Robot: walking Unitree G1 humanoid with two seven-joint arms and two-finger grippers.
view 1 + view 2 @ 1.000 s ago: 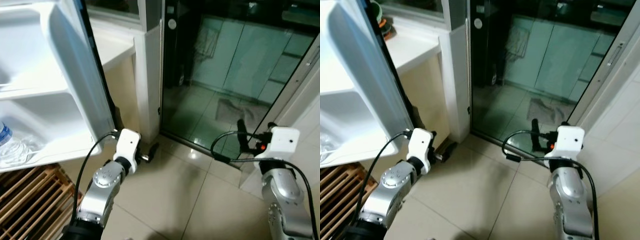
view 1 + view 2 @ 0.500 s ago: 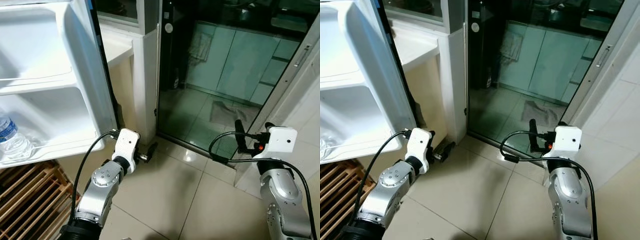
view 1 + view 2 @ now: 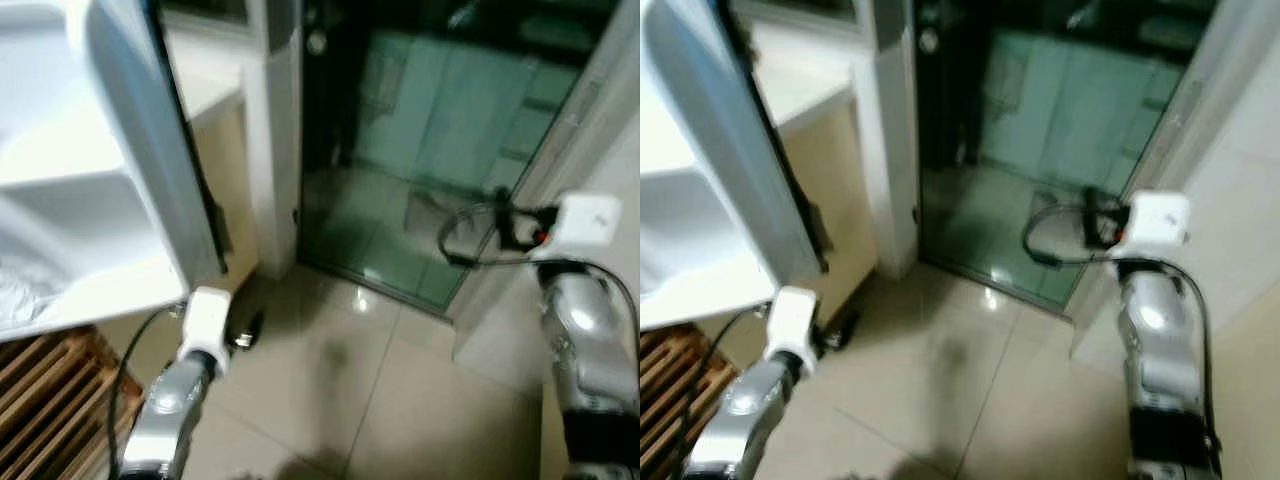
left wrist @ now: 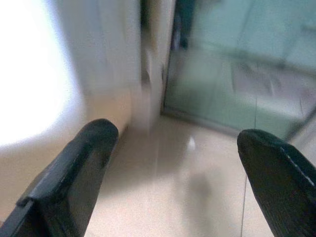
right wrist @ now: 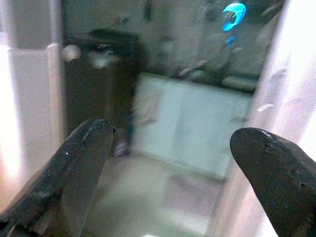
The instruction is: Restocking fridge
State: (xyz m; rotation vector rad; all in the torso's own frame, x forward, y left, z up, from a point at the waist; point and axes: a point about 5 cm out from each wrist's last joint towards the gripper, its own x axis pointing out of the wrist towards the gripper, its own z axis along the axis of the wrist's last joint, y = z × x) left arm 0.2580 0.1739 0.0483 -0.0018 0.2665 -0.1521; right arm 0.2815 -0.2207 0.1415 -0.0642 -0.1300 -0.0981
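Much blurrier now than half a second back, with the whole scene slid across: points to walking or turning, not to any shift of the things. Keeps the open fridge door [image 3: 130, 170] at the far left, pushed nearer that edge than before, with its lower shelf [image 3: 95, 290] holding a smeared clear shape, probably a bottle, too blurred to tell. Faces mostly the dark glass door [image 3: 430, 130] and the tiled floor [image 3: 340, 400], so looks away from the fridge rather than into it. Shows wooden slats [image 3: 50, 390] low under the door shelf. Carries the right hand [image 3: 500, 215] higher than before, up against the glass door's frame, fingers spread wide and empty. Holds the left hand [image 3: 245, 330] low above the floor, just beside the fridge door's bottom corner, likewise spread and empty. Brings nothing to stock yet; suggests a trip to fetch items, with placing in the fridge not begun.
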